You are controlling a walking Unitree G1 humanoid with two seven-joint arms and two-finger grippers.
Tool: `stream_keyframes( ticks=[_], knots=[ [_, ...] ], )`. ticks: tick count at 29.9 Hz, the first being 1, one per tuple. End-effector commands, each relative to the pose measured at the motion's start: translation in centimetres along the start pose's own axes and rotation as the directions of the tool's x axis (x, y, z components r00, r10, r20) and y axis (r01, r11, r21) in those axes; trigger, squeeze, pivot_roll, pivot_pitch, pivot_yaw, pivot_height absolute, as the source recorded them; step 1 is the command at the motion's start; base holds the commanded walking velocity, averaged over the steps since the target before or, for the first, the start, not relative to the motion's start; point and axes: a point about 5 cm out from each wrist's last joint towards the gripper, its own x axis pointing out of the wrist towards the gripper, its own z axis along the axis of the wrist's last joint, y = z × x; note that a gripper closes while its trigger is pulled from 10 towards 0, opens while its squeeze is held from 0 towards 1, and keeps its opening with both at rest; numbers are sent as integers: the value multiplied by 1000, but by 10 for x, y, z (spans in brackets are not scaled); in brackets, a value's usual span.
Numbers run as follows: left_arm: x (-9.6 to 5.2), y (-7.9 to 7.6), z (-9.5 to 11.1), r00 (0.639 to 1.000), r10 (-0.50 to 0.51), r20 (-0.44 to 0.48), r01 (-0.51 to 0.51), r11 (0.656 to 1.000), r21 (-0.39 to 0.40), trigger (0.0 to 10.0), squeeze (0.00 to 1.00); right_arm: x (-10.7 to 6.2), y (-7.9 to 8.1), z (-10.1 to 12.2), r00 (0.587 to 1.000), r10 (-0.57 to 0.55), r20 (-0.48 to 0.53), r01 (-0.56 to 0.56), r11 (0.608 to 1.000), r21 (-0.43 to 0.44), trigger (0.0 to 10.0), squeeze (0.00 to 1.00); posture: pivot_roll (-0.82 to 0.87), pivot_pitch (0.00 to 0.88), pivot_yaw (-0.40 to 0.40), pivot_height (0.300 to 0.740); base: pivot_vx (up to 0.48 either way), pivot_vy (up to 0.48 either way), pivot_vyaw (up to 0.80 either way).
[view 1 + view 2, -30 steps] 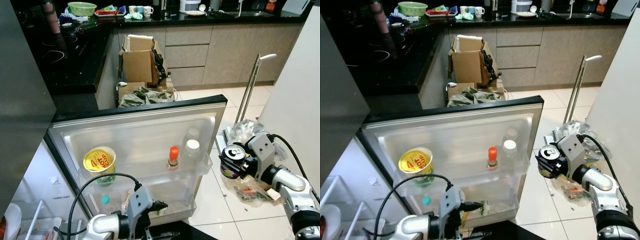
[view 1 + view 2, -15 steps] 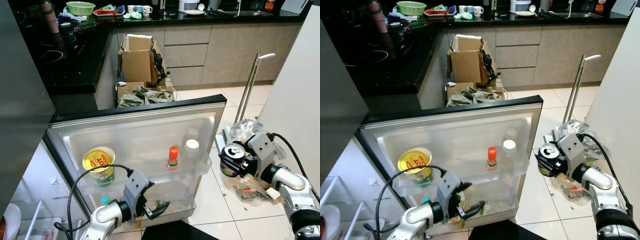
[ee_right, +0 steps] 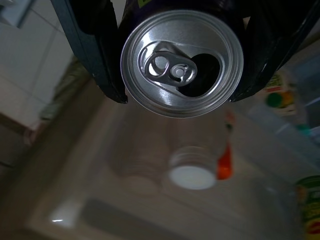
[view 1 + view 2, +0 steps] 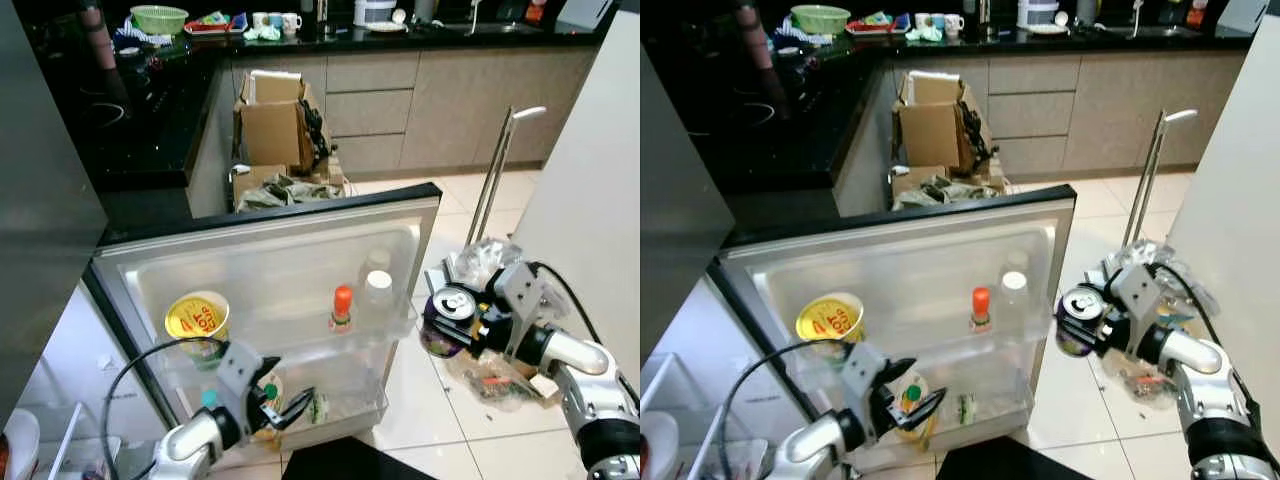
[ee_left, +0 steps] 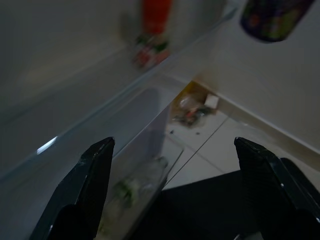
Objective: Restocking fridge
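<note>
Left gripper (image 4: pixel 283 411) spread wide, empty, low at the lower door bin (image 4: pixel 345 400). Right gripper (image 4: pixel 470 325) clamps the purple can (image 4: pixel 446 320), at 3 o'clock of the fridge door (image 4: pixel 270 270). Step: delivering can; next, swing it toward 9 o'clock over the upper shelf (image 4: pixel 395 330).

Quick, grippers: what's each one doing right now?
Left gripper: open, empty, at the lower door shelf.
Right gripper: shut on the can, beside the fridge door.

cardboard boxes (image 4: pixel 276 122), green basket (image 4: pixel 159 18), mugs (image 4: pixel 273 19).
</note>
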Motion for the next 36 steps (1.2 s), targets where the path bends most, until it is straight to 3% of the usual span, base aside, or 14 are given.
stream_keyframes(
  ticks=[1,4,9,14,17,22,27,33,36],
  knots=[
    [-12,6,2,999,25,23,-26,999,19,10000,0,4,5,8,997,57,43,-58,998,22,10000,0,-43,13,8,740,0,0,0],
    [-14,7,2,999,29,28,-29,999,19,10000,0,5,6,9,997,65,48,-66,998,24,10000,0,-43,13,8,740,0,0,0],
    [-36,4,13,989,-33,143,32,999,3,10000,0,12,15,21,983,156,99,-162,985,53,10000,0,-37,12,-1,740,0,0,0],
    [-57,3,11,988,-71,136,74,997,-19,10000,0,17,20,27,971,211,110,-220,972,78,10000,0,-30,9,-9,740,0,0,0],
    [-60,2,10,988,-77,134,81,996,-28,10000,0,17,21,29,966,231,115,-242,966,91,10000,0,-30,9,-9,740,0,0,0],
    [-73,-1,7,987,-116,107,122,992,-45,10000,0,15,32,40,925,346,155,-366,922,128,10000,0,-27,6,-12,740,0,0,0],
    [-74,-2,7,987,-126,100,131,990,-48,10000,0,22,36,49,905,383,186,-409,904,128,10000,0,-27,6,-12,740,0,0,0],
    [-65,-7,5,982,-166,93,172,984,-54,10000,0,60,52,65,873,430,231,-460,883,93,10000,0,-28,6,-13,740,0,0,0],
    [-63,-7,6,981,-169,93,174,983,-54,10000,0,65,55,68,872,428,236,-459,884,93,10000,0,-28,6,-13,740,0,0,0]
  ],
)
